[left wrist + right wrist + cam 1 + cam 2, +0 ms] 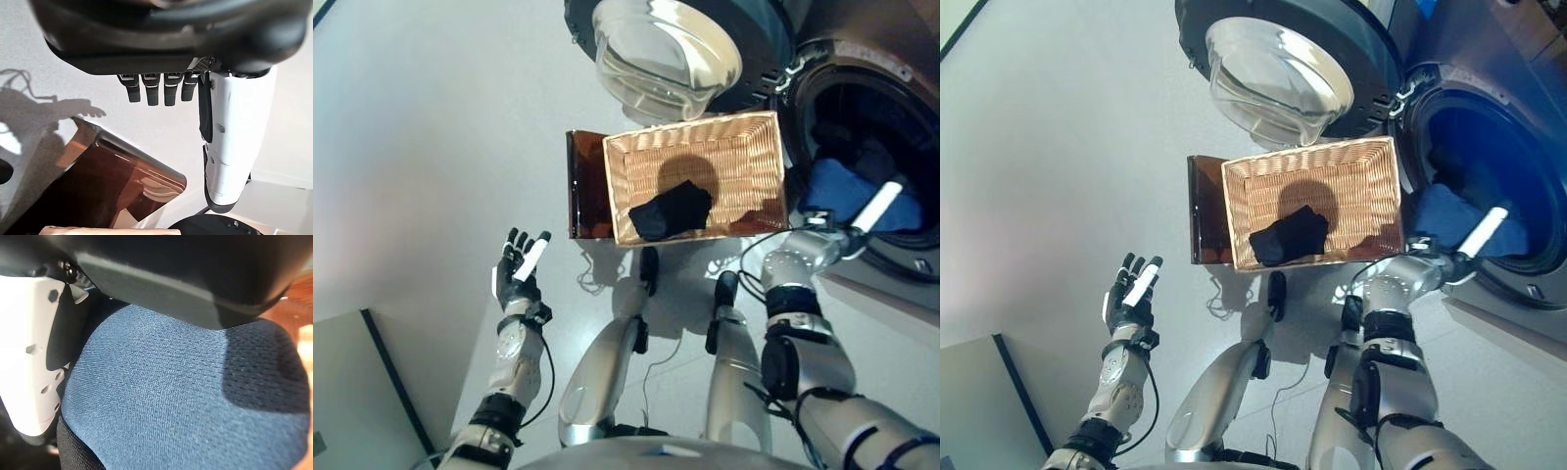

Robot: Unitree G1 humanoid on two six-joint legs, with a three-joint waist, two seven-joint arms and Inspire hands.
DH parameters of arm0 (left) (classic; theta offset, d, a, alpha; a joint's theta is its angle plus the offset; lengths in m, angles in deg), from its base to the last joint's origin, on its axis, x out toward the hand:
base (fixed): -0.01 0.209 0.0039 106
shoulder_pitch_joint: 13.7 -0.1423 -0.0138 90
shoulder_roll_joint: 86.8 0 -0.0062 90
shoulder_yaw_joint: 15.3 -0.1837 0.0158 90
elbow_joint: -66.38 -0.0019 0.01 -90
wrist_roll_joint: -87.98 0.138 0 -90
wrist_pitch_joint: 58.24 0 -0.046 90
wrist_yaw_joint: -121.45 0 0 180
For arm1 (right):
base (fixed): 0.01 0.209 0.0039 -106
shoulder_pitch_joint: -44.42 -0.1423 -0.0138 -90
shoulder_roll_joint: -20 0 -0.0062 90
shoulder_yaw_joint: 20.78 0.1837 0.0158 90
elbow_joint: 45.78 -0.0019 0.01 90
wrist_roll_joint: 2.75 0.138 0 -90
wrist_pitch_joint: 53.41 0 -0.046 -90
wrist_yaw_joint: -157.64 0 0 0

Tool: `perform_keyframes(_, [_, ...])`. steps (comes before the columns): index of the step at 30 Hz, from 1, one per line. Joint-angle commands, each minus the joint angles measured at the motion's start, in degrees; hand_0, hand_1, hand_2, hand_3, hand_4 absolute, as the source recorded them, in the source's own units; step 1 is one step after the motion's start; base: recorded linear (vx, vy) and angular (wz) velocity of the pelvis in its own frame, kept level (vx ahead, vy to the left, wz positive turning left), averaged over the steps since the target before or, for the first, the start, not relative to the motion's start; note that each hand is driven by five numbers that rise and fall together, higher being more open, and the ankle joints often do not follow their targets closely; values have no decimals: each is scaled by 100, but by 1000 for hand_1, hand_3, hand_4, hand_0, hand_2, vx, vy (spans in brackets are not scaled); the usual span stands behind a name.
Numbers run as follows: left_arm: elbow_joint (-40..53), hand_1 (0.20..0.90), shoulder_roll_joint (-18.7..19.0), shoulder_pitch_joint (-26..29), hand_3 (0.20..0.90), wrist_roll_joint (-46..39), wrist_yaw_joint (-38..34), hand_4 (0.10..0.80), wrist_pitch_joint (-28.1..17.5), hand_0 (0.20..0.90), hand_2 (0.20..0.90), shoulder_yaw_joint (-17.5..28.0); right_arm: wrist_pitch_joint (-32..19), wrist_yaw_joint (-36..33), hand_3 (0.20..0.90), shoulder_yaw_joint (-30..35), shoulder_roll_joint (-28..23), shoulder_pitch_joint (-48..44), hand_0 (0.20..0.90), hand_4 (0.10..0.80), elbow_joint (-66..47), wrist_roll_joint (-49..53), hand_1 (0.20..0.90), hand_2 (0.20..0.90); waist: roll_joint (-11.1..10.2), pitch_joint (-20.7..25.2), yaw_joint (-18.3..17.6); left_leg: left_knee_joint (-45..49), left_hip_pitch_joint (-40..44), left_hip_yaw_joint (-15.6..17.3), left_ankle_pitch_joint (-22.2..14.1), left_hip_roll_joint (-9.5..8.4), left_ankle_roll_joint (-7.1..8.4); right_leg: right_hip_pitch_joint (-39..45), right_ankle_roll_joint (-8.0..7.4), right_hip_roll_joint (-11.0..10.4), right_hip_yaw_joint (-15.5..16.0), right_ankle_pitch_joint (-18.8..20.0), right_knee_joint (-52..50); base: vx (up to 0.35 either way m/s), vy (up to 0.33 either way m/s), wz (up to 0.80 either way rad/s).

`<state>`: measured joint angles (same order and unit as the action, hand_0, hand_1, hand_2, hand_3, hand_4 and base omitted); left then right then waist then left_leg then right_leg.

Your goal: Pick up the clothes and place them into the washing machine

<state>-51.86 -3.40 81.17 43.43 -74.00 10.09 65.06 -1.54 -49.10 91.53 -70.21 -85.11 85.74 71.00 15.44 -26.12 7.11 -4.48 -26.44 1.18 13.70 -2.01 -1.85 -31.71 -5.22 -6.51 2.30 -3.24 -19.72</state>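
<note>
A blue cloth [830,184] lies in the mouth of the washing machine's drum [876,93] at the right. My right hand [879,208] reaches into that opening and is shut on it. The blue cloth [171,401] bulges against the palm beside the white thumb in the right wrist view, hiding the fingers. A black garment [671,211] lies crumpled in the wicker basket [636,162] on a brown translucent stand in front of the machine. My left hand [519,269] hovers open over the floor, left of the basket and apart from it, holding nothing.
The washer's round door [666,49] with its glass bowl stands swung open above the basket's far edge. A brown translucent stand sticks out from under the basket's left side. A grey panel [352,392] sits at the lower left.
</note>
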Motion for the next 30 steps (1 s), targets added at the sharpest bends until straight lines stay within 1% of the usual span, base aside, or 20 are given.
perform_keyframes(1, [-15,900,178,-102,900,67,56,800,-506,900,900,147,-380,40,200,27,-1039,-403,200,300,-248,-738,200,200,300,461,55,349,100,367,-810,-315,359,63,34,-14,-319,-85,262,5,4,-5])
perform_keyframes(3, [33,900,197,-162,900,56,102,800,-503,900,900,136,-248,-32,200,3,-1354,-555,200,300,-60,-808,200,200,348,491,82,346,108,371,-806,-317,363,55,32,-18,-327,-100,244,3,2,-2])
perform_keyframes(4, [19,900,208,-183,900,56,134,800,-502,900,900,136,-156,-71,200,-48,-1588,-675,200,300,78,-881,200,200,377,505,97,340,113,377,-804,-318,367,47,32,-17,-330,-112,229,0,0,0])
perform_keyframes(5, [18,900,202,-178,900,55,135,800,-503,900,900,135,-154,-69,200,-52,-1600,-686,200,300,89,-878,200,200,383,503,98,339,112,377,-804,-317,367,44,32,-17,-331,-113,226,8,-2,-3])
perform_keyframes(7, [77,900,283,-265,900,49,208,800,-510,900,900,119,34,-141,200,-209,-2056,-956,200,300,342,-974,200,200,430,564,135,315,124,394,-791,-319,381,29,29,-21,-338,-124,212,10,-12,-6])
perform_keyframes(8, [78,900,272,-259,900,45,212,800,-510,900,900,117,44,-139,200,-224,-2088,-990,200,300,379,-969,200,200,442,561,138,309,123,396,-789,-319,381,24,29,-20,-340,-125,210,13,-26,-3])
perform_keyframes(9, [108,900,300,-294,900,29,255,800,-508,900,900,93,157,-163,200,-344,-2349,-1183,200,300,564,-997,200,200,463,581,159,286,134,401,-778,-315,391,15,31,-16,-346,-140,194,0,0,0])
perform_keyframes(12, [179,900,308,-332,900,-19,327,800,-506,900,900,16,245,-201,200,-527,-2641,-1531,200,300,796,-1020,200,200,521,603,190,256,141,416,-750,-306,410,-10,43,8,-365,-178,151,6,-11,0])
perform_keyframes(15, [251,900,320,-367,900,-29,351,800,-502,900,900,-12,303,-228,200,-639,-2827,-1750,200,300,949,-1032,200,200,553,619,216,234,146,428,-737,-306,422,-30,47,13,-372,-194,133,13,-27,-6])
perform_keyframes(16, [309,900,328,-397,900,-61,384,800,-504,900,900,-48,383,-267,200,-789,-2989,-1991,200,300,1075,-1070,200,200,585,646,253,193,159,428,-717,-306,436,-48,45,8,-369,-203,118,21,-28,-5])
perform_keyframes(20, [526,900,372,-423,900,-124,440,800,-538,900,900,-152,525,-314,200,-1093,-3242,-2486,200,300,1354,-1103,200,200,666,665,308,130,173,422,-674,-314,464,-102,50,20,-375,-233,62,6,-9,-1])
perform_keyframes(24, [813,900,394,-436,900,-210,494,800,-541,900,900,-213,594,-391,200,-1355,-3419,-2967,200,300,1568,-1110,200,200,780,633,351,109,143,451,-636,-313,485,-216,63,28,-397,-270,-40,0,-32,-1])
perform_keyframes(30, [1141,900,416,-469,900,-256,546,800,-584,900,900,-284,730,-486,200,-1585,-3598,-3318,200,300,1815,-1205,200,200,929,611,394,14,112,469,-564,-330,517,-354,69,21,-435,-310,-150,2,-6,-2])
